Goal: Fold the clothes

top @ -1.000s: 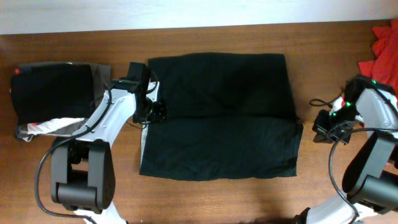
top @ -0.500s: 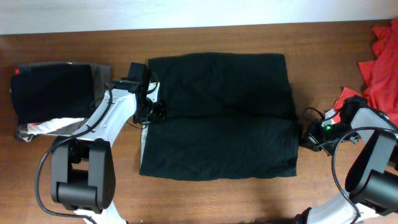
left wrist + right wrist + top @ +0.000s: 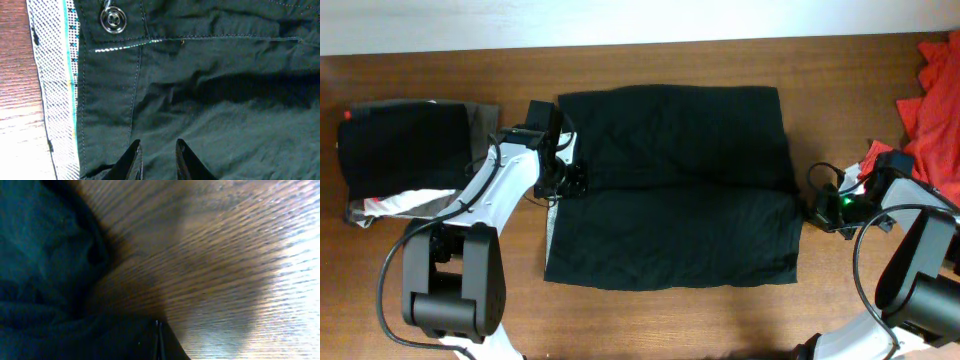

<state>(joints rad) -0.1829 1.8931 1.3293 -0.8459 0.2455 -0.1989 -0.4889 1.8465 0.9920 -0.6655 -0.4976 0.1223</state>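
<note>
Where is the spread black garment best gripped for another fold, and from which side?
Probably the right edge of the black garment, by its crosswise crease, coming in low from the right: it lies flat, layers stack there, and the right gripper sits beside it.

We found the overhead view evenly lit and sharp, though the black garment [image 3: 675, 185] swallowed most detail. The left wrist view was crisp down to the stitching. In the right wrist view the table [image 3: 210, 255] was blurred, with white glare washing out its right edge.

Brown wood-grain table [image 3: 670, 320], white strip [image 3: 620, 20] along its far edge
</note>
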